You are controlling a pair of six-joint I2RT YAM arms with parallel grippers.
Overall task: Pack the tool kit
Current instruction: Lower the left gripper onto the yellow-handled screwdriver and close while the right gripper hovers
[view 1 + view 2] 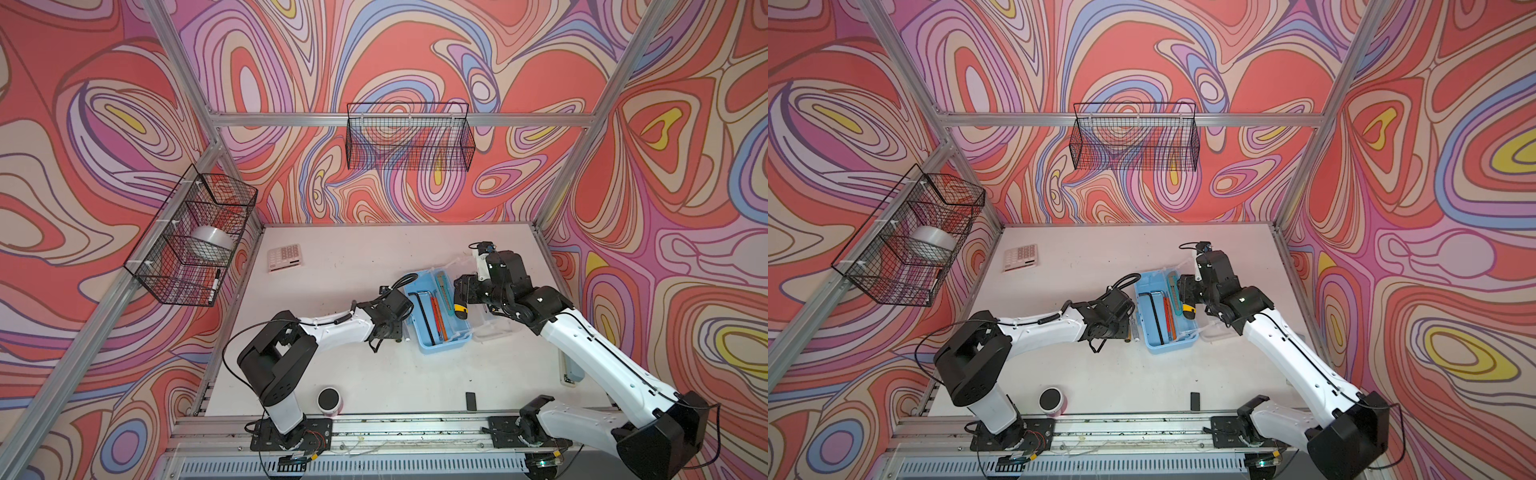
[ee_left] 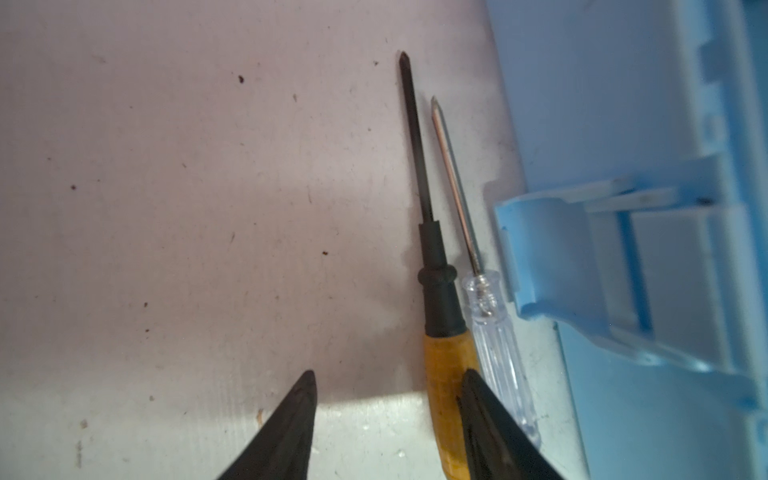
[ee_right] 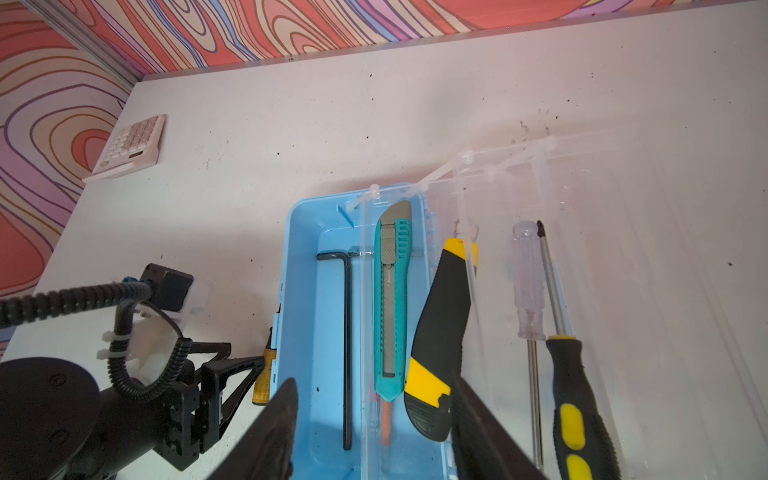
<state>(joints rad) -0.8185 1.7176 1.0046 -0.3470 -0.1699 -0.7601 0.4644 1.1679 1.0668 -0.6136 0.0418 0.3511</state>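
The light blue case (image 1: 446, 347) stands open mid-table, its clear lid (image 1: 496, 328) folded flat to its right. Inside lie a black hex key (image 3: 347, 332), a teal utility knife (image 3: 392, 291) and an orange tool (image 1: 438, 318). A yellow-black utility knife (image 3: 440, 332) rests tilted on the case's right rim, beside one finger of my open right gripper (image 3: 374, 378), which hovers over the case. Two screwdrivers (image 3: 575, 407) lie on the lid. My left gripper (image 2: 389, 374) is low at the case's left, open, straddling a yellow-handled screwdriver (image 2: 446, 374); a clear-handled one (image 2: 494, 345) lies outside it.
A pink-white calculator (image 1: 284, 257) sits at the back left. A dark-topped cup (image 1: 329, 401) and a small black block (image 1: 470, 401) are near the front edge. A pale blue stapler (image 1: 573, 370) lies under my right arm. Wire baskets (image 1: 409, 137) hang on the walls.
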